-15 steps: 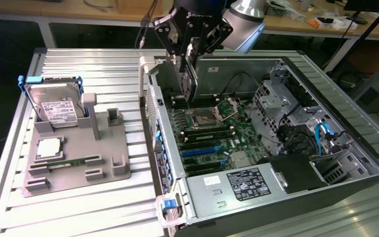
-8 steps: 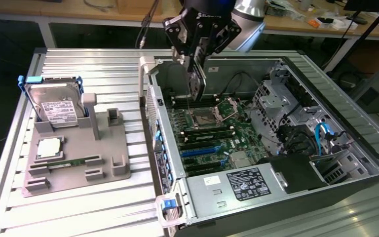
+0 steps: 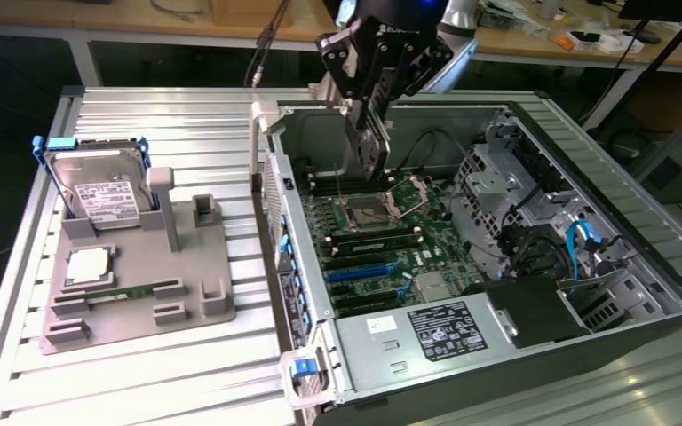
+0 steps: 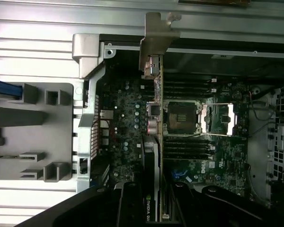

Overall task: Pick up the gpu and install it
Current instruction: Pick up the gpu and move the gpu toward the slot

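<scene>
My gripper (image 3: 373, 106) is shut on the gpu (image 3: 371, 146), a thin dark card held on edge above the open computer case (image 3: 625, 204). In the exterior view the card hangs over the far end of the motherboard (image 3: 371, 240), near the CPU socket (image 3: 368, 211), clear of the board. In the wrist view the gpu (image 4: 153, 142) shows edge-on, its silvery bracket (image 4: 156, 45) reaching over the case's rear wall. The fingers (image 4: 131, 203) grip it from both sides.
A grey holder (image 3: 139, 284) at the exterior view's left carries a hard drive (image 3: 102, 191), a CPU (image 3: 89, 264) and a green memory stick (image 3: 116, 293). Inside the case are a blue slot (image 3: 359, 271), the drive cage (image 3: 501, 186) and cables (image 3: 578, 244).
</scene>
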You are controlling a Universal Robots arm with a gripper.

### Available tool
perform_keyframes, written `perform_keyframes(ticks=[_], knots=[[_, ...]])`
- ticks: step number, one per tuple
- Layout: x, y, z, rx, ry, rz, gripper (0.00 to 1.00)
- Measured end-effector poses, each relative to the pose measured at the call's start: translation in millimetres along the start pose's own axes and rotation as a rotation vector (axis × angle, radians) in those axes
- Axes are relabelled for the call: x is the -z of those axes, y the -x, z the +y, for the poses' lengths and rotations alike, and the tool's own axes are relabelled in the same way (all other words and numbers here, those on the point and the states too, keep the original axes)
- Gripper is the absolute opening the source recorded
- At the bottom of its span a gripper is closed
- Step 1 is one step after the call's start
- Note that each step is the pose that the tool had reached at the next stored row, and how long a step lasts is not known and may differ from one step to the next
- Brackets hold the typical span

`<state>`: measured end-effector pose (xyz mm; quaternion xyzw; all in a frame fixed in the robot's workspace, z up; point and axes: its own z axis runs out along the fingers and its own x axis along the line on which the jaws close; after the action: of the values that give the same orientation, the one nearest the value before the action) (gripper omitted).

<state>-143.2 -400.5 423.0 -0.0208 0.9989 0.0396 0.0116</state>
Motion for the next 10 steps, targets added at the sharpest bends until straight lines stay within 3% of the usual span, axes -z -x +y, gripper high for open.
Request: perform_keyframes(ticks=[8, 10], knots=[[-0.7, 22.0, -1.0, 0.000, 0.0029, -0.0001, 0.27], [-1.1, 31.6, -1.4, 0.000, 0.0038, -0.0002, 0.27]])
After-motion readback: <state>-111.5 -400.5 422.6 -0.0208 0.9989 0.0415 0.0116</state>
